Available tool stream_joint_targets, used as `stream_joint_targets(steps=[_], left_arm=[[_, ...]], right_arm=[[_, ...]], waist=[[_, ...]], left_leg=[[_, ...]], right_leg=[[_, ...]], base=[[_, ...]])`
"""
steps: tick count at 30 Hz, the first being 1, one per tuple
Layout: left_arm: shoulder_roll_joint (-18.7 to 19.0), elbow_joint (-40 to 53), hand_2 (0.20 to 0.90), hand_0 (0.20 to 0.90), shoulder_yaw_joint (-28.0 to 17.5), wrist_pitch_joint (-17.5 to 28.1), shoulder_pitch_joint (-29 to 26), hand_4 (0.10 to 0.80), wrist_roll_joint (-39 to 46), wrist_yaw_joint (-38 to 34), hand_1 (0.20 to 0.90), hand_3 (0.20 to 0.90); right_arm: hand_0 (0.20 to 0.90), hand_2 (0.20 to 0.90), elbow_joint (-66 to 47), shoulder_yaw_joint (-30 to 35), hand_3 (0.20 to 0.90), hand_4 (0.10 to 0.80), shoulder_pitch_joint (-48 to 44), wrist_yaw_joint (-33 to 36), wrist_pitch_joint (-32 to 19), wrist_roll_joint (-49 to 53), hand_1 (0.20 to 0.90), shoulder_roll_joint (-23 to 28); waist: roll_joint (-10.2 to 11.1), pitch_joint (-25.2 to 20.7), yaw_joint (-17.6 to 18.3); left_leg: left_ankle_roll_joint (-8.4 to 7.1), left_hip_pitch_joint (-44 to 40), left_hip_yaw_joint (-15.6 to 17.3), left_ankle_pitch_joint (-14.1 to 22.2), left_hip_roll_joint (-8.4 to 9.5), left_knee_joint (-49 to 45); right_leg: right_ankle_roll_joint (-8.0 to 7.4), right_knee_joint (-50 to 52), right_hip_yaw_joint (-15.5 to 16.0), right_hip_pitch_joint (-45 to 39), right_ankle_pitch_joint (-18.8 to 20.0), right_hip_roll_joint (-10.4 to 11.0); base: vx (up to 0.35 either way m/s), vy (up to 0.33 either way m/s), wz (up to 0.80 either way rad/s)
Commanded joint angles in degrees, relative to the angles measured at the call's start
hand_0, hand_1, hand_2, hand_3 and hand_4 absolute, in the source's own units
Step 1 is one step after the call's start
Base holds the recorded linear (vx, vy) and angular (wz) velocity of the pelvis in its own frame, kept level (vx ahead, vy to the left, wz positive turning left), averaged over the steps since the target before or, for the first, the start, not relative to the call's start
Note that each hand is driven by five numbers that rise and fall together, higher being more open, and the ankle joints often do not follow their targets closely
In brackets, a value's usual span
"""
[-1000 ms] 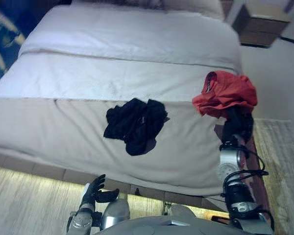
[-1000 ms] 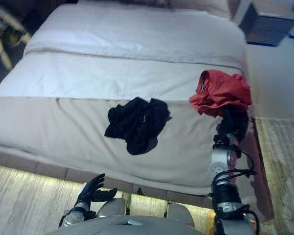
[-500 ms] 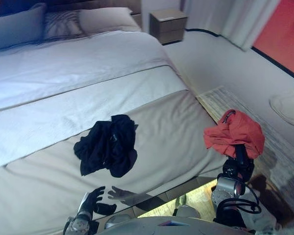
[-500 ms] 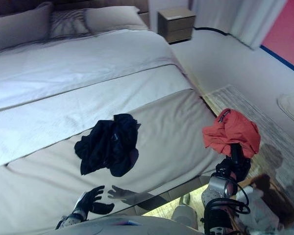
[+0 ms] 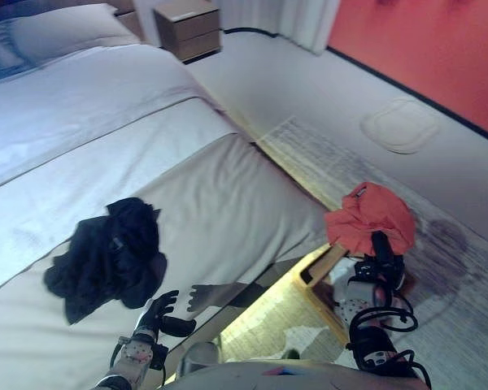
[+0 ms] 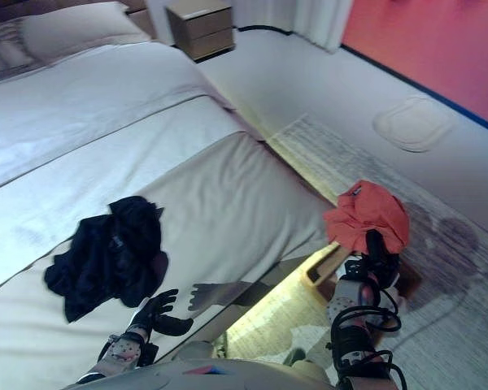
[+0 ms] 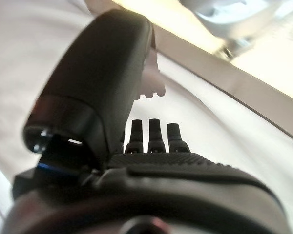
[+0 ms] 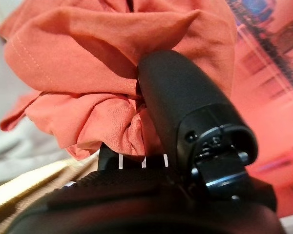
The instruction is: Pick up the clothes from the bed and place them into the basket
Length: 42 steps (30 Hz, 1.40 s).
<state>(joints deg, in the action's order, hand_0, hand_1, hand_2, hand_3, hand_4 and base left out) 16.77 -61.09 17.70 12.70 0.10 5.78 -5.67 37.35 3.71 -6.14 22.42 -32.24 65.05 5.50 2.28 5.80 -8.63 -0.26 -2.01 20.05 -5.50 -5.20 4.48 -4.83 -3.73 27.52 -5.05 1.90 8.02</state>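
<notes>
Right robot hand [image 8: 185, 122] clamps the bunched red garment [image 5: 370, 218], held off the bed [image 5: 228, 187] edge, above the rug [image 5: 439, 260]. Black clothes [image 5: 110, 256] lie on bed. Left robot hand [image 5: 156, 315] spread wide, empty.

red garment [image 8: 112, 73]: soft matt cloth, creased | black garment [image 5: 106, 260]: matt crumpled cloth | bed [image 5: 228, 195]: smooth matt cover | nightstand [image 5: 187, 28]: wood | rug [image 5: 325, 154]: rough weave

A wooden nightstand [image 5: 185, 29] stands by the head of the bed, beside a pale curtain [image 5: 307, 20]. A red wall [image 5: 427, 57] runs along the far side. A patterned rug [image 5: 439, 268] covers the floor, with a round pale mat [image 5: 400, 124] beyond it.
</notes>
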Motion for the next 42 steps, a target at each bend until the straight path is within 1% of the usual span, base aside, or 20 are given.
stream_joint_targets(steps=[1,3,4,5,6,7,9,10,11,13,15,18,20,23,28,35,36,37,42], left_arm=[[0.2,0.2,0.9,0.9,1.1,3.8,-1.8,0.8,1.3,-0.3,0.9,0.9],[0.0,0.0,0.9,0.9,0.6,4.0,-1.5,0.8,1.8,-0.2,0.9,0.9],[-0.1,-0.4,0.9,0.9,0.5,4.0,-1.1,0.8,1.9,-0.1,0.9,0.9],[-0.2,-0.8,0.9,0.9,0.2,4.2,-0.8,0.8,1.9,0.3,0.9,0.9],[-0.5,-1.7,0.9,0.9,-0.4,4.7,-0.3,0.8,1.2,0.7,0.9,0.9],[-0.4,-2.0,0.9,0.9,-0.4,4.5,0.0,0.8,0.2,1.1,0.9,0.9],[-0.2,-2.9,0.9,0.9,-0.6,4.4,0.1,0.8,-0.8,1.2,0.9,0.9],[0.2,-3.2,0.9,0.9,-0.5,3.8,0.0,0.8,-0.5,1.0,0.9,0.9],[0.6,-3.4,0.9,0.9,-0.5,3.1,-0.2,0.8,-0.1,0.8,0.9,0.9],[1.2,-3.9,0.9,0.9,-0.7,2.3,-0.4,0.8,-0.3,0.7,0.9,0.9],[1.6,-4.0,0.9,0.9,-1.2,2.6,0.2,0.8,-1.9,1.1,0.9,0.9],[2.0,-3.8,0.9,0.9,-1.1,2.7,0.9,0.8,-2.1,1.4,0.9,0.9],[2.1,-3.4,0.9,0.9,-1.0,3.1,1.5,0.8,-2.3,1.6,0.9,0.9],[2.2,-2.8,0.9,0.9,-1.2,4.0,2.5,0.8,-2.4,2.1,0.9,0.9],[2.5,-1.7,0.9,0.9,-0.9,4.9,4.0,0.8,-2.3,2.6,0.9,0.9],[2.7,-1.6,0.9,0.9,-0.9,6.5,5.1,0.8,-2.3,3.0,0.9,0.9],[2.7,-1.4,0.9,0.9,-1.0,6.6,5.4,0.8,-2.5,3.1,0.9,0.9],[2.7,-1.2,0.9,0.9,-1.0,6.7,5.7,0.8,-2.6,3.2,0.9,0.9],[2.7,-1.2,0.9,0.9,-0.9,7.6,6.6,0.8,-2.7,3.2,0.9,0.9]], right_arm=[[0.3,0.3,-3.2,2.9,0.2,0.1,-0.8,0.2,-4.9,-3.4,0.3,3.6],[0.3,0.3,-0.7,2.6,0.2,0.1,-0.5,0.7,-3.6,-3.7,0.3,4.1],[0.3,0.3,1.2,2.6,0.2,0.1,-0.5,0.8,-2.4,-4.1,0.3,4.7],[0.3,0.3,3.4,2.7,0.2,0.1,-0.6,1.6,-1.1,-5.1,0.3,5.4],[0.3,0.3,6.8,2.0,0.2,0.1,-1.2,-0.1,0.1,-3.4,0.3,6.4],[0.3,0.3,8.4,2.6,0.2,0.1,-1.5,0.3,1.2,-4.2,0.3,6.7],[0.3,0.3,11.3,2.1,0.2,0.1,-2.2,-0.7,3.0,-3.2,0.3,8.4],[0.3,0.3,12.7,2.6,0.2,0.1,-2.6,-0.5,5.0,-4.6,0.3,9.0],[0.3,0.3,14.4,3.5,0.2,0.1,-2.8,-1.1,5.7,-6.0,0.3,9.6],[0.3,0.3,17.1,4.1,0.2,0.1,-3.4,-3.2,7.8,-6.9,0.3,11.2],[0.3,0.3,18.4,4.3,0.2,0.1,-4.2,-2.8,9.4,-8.8,0.3,12.8],[0.3,0.3,19.9,4.1,0.2,0.1,-5.2,-1.9,10.5,-10.2,0.3,14.7],[0.3,0.3,21.1,4.4,0.2,0.1,-6.5,-2.2,12.2,-11.1,0.3,16.3],[0.3,0.3,23.4,4.7,0.2,0.1,-8.4,-2.6,13.6,-12.7,0.3,18.5],[0.3,0.3,25.3,4.4,0.2,0.1,-12.5,-1.6,14.3,-13.5,0.3,21.6],[0.3,0.3,26.3,4.0,0.2,0.1,-15.7,-0.4,15.1,-14.0,0.3,23.0],[0.839,0.839,26.5,4.0,0.829,0.729,-15.6,-0.4,15.5,-14.6,0.839,23.0],[0.9,0.9,26.5,4.0,0.9,0.8,-15.5,-0.2,15.7,-14.9,0.9,23.0],[0.9,0.9,27.1,3.8,0.9,0.8,-14.8,0.9,16.2,-15.1,0.9,22.4]], waist=[[-0.3,-1.6,-0.4],[0.2,-1.3,-0.1],[0.5,-0.9,-0.4],[0.4,-0.5,-1.3],[0.1,0.0,-2.5],[-0.5,0.0,-2.7],[-1.0,-0.2,-3.1],[-1.3,-0.6,-3.0],[-1.6,-1.0,-3.0],[-2.0,-1.5,-3.5],[-2.2,-2.0,-4.3],[-2.7,-2.1,-4.9],[-3.1,-1.8,-5.5],[-3.7,-1.3,-6.5],[-4.6,0.1,-7.8],[-5.7,1.4,-8.7],[-5.9,1.4,-8.8],[-6.0,1.4,-8.8],[-6.3,1.4,-8.8]], left_leg=[[-1.61,4.6,-4.0,4.1,1.22,-3.0],[-2.39,5.3,-5.5,5.0,0.56,-6.0],[-3.04,7.0,-8.2,5.3,0.53,-8.9],[-3.44,8.8,-11.4,5.0,1.17,-10.2],[-3.0,10.3,-14.9,5.5,2.48,-11.1],[-3.77,11.5,-14.2,3.4,1.43,-10.4],[-3.54,10.1,-14.3,3.4,1.34,-8.4],[-3.51,9.3,-13.9,3.3,1.27,-7.5],[-3.6,8.8,-14.0,3.1,1.25,-6.7],[-3.83,7.8,-14.5,2.9,1.53,-5.2],[-3.97,6.9,-15.5,2.5,2.01,-3.7],[-4.14,6.7,-16.1,2.0,2.33,-2.6],[-4.26,6.8,-16.7,1.6,2.59,-2.1],[-4.48,7.3,-17.4,1.2,2.98,-1.7],[-5.18,8.5,-18.6,0.5,3.14,-1.7],[-5.89,9.9,-19.6,-0.4,3.31,-2.2],[-5.99,10.0,-19.6,-0.4,3.28,-2.2],[-6.07,10.0,-19.5,-0.6,3.24,-2.2],[-6.19,9.7,-19.0,-0.6,3.13,-2.4]], right_leg=[[-1.57,-0.4,-1.4,-2.3,-1.2,-0.6],[-0.68,-0.5,-1.9,-1.5,-0.9,-0.8],[-0.24,-0.7,-3.2,-1.5,-0.7,-0.8],[-0.17,-0.8,-4.6,-1.8,-0.6,-1.0],[0.14,-0.4,-5.7,-1.7,-1.1,-1.1],[0.1,-0.6,-5.8,-2.0,-1.0,-1.3],[-0.02,-0.3,-4.9,-2.4,-1.7,-1.2],[-0.14,0.0,-4.4,-2.3,-1.8,-1.0],[-0.19,0.0,-4.1,-2.4,-1.9,-0.9],[-0.29,-0.4,-3.5,-2.8,-2.0,-0.9],[-0.25,-0.6,-2.7,-3.1,-2.2,-1.1],[-0.18,-0.7,-2.3,-2.9,-2.3,-1.3],[-0.04,-0.8,-2.1,-2.7,-2.4,-1.4],[0.04,-0.9,-1.7,-2.5,-2.5,-1.5],[0.36,-0.8,-1.0,-2.1,-2.8,-1.6],[0.53,-0.5,0.1,-1.9,-2.9,-1.6],[0.53,-0.4,0.2,-2.0,-2.9,-1.5],[0.55,-0.3,0.3,-2.1,-3.0,-1.5],[0.65,0.0,0.5,-2.7,-3.4,-1.4]], base=[[-0.075,-0.161,-0.21],[-0.044,-0.132,-0.21],[-0.02,-0.102,-0.26],[-0.046,-0.082,-0.29],[-0.031,-0.037,-0.27],[-0.016,-0.019,-0.48],[0.035,0.005,-0.57],[0.068,-0.002,-0.28],[0.098,-0.016,-0.16],[0.107,-0.043,0.01],[0.106,-0.051,0.23],[0.049,-0.03,0.19],[0.031,-0.031,0.15],[0.029,-0.032,0.2],[0.0,-0.03,0.18],[0.001,-0.004,0.09],[0.038,0.012,0.02],[0.043,0.02,0.0],[0.024,0.009,0.0]])
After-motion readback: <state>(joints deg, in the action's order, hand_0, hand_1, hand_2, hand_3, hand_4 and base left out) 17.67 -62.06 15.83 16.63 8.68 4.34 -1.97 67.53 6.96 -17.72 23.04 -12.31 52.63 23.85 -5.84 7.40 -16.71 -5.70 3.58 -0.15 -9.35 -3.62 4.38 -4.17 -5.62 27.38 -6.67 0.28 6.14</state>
